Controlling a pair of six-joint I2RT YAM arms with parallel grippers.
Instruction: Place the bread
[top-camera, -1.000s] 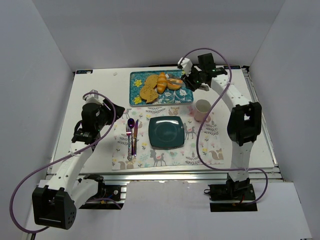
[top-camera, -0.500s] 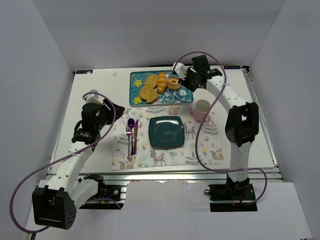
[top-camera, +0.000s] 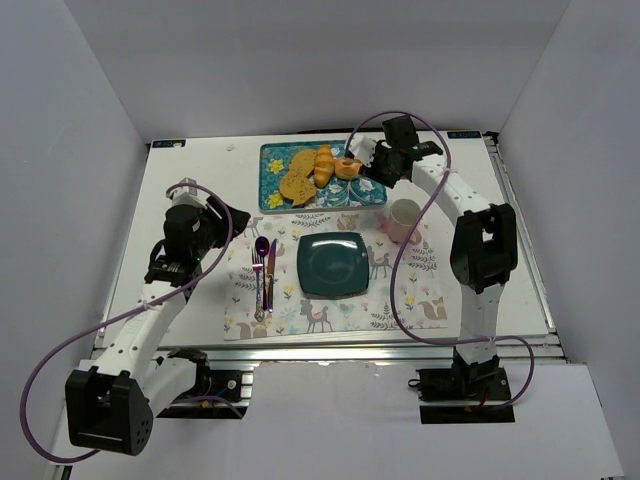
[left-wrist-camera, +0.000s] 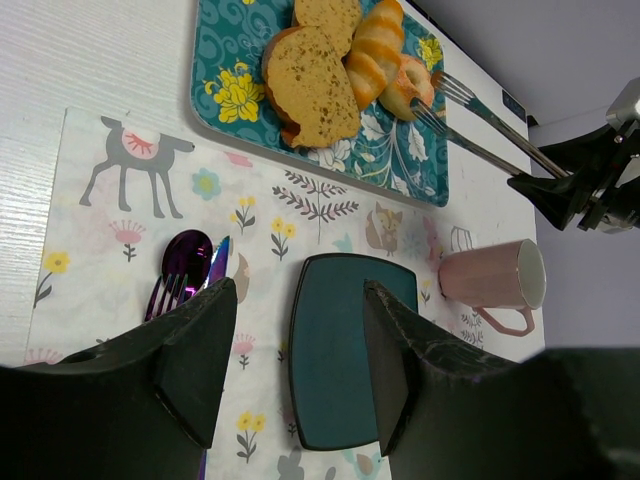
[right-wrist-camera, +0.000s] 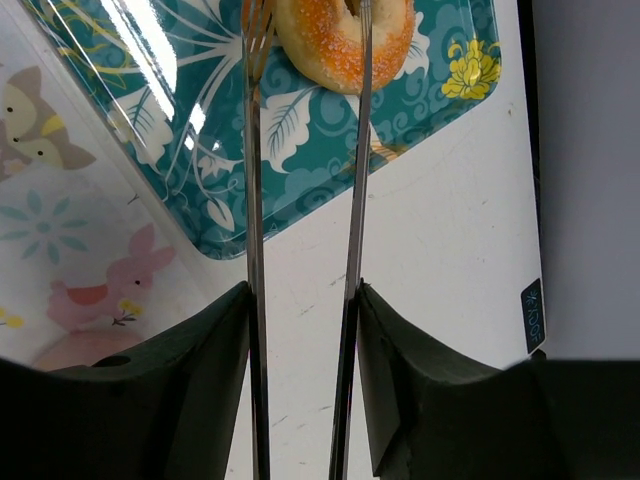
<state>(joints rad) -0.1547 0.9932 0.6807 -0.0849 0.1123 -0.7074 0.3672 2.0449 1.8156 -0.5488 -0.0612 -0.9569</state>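
Here the bread (right-wrist-camera: 345, 40) lies flat at the right end of the teal tray (right-wrist-camera: 300, 150), beside the croissant (top-camera: 323, 165). Being a round ring, it has no long axis, and its hole faces up. The right end effector (right-wrist-camera: 303, 295) stands partly apart with a metal fork (right-wrist-camera: 252, 200) along each finger. One fork tip is at the bread's edge and the other over its middle, by the hole, but I cannot tell if they pinch it. The left end effector (left-wrist-camera: 297, 300) is wide apart and holds nothing. The tray rests on a white table (top-camera: 200, 180) between plain grey walls (top-camera: 80, 120).
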